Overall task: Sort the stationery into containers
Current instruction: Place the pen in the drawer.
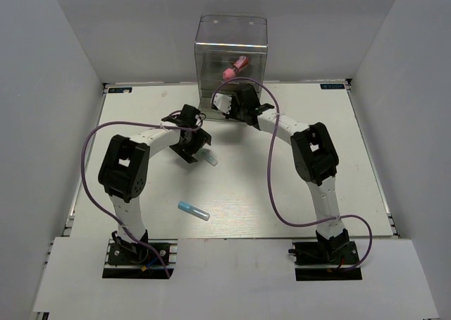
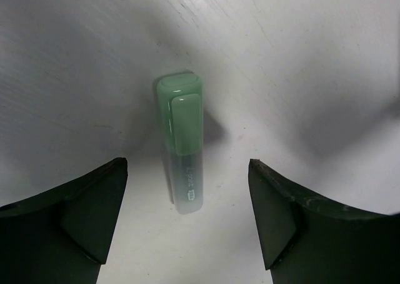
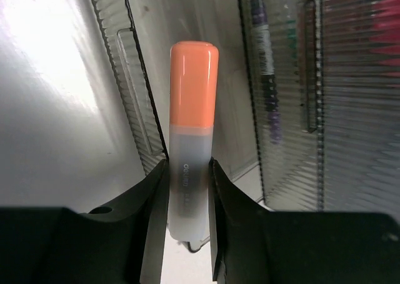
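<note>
Push the orange marker (image 3: pixel 194 90), pinched in the right tool (image 3: pixel 187 177), straight into the clear box (image 1: pixel 232 34). Drop the wide left tool (image 2: pixel 187 168) over the green marker (image 2: pixel 181 124).

Place: a robotics lab test cell, a boxed-in bench built for recording.
Walls: plain white panels (image 1: pixel 49 87) close in the left, right and far sides.
Bench: a white table (image 1: pixel 239 186) with metal rail (image 1: pixel 72 218) along its side edges.
Machines: left arm (image 1: pixel 123 168) and right arm (image 1: pixel 317 158) bolted to black base plates (image 1: pixel 137 260) at the near edge, with purple cables (image 1: pixel 271 193) looping loose.
Props: a clear drawer box (image 1: pixel 231 34) at the far edge and a blue-capped marker (image 1: pixel 193 210) on the bare board — staged items.
Light: even, flat, indoor.
</note>
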Robot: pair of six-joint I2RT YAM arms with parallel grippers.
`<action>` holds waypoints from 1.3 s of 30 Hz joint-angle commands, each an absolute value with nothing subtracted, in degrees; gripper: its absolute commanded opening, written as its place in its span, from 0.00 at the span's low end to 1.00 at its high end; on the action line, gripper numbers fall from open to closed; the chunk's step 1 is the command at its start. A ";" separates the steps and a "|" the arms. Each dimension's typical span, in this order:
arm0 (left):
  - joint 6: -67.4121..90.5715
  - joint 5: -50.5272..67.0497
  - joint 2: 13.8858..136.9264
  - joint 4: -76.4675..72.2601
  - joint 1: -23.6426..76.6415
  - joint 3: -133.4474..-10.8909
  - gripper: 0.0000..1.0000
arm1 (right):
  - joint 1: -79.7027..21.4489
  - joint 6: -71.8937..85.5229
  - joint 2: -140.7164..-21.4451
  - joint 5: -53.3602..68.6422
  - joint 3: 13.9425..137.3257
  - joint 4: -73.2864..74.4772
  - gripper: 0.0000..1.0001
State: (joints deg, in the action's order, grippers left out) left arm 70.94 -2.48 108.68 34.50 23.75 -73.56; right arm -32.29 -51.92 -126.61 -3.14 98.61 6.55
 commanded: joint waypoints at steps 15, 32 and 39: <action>70.49 -2.20 113.02 37.79 23.91 -76.64 0.88 | -29.88 -57.65 -128.93 -2.11 106.52 3.42 0.00; 69.96 -2.20 115.93 39.46 24.43 -78.40 0.74 | -28.92 -54.42 -129.74 2.37 107.84 5.09 0.60; 68.30 -1.67 116.45 38.94 24.43 -78.40 0.53 | -28.83 -47.11 -121.22 7.29 100.30 5.45 0.61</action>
